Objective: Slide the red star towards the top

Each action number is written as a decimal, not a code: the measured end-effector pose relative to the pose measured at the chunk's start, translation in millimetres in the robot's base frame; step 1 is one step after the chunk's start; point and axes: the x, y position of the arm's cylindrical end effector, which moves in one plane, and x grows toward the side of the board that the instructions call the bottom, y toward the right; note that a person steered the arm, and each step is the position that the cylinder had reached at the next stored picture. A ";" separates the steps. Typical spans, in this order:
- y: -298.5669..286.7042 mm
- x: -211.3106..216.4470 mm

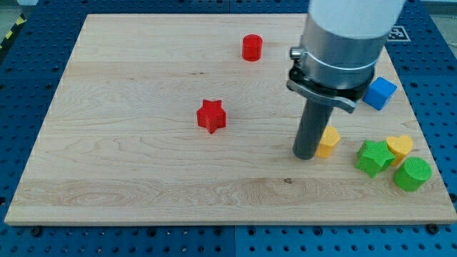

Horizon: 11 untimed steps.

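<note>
My tip [308,155] holds nothing, touches yellow block [329,141] w/ shape partly hidden; red star [211,116] well apart, view's left.

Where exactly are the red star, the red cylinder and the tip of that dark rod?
red star [211,116], camera view, on its top face.
red cylinder [251,47], camera view, on its side wall.
my tip [308,155], camera view, at the rod's lower end.

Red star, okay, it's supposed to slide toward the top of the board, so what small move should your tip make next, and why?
Probably I should swing my tip toward the view's left and a bit lower, to get below the red star. Right now the tip sits well to the star's right, beside the yellow block, so no upward push is possible yet. The red cylinder stands above, off to the right.
</note>
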 end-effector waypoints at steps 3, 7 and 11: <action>-92.1 5.0; -174.8 -32.4; -112.3 -75.7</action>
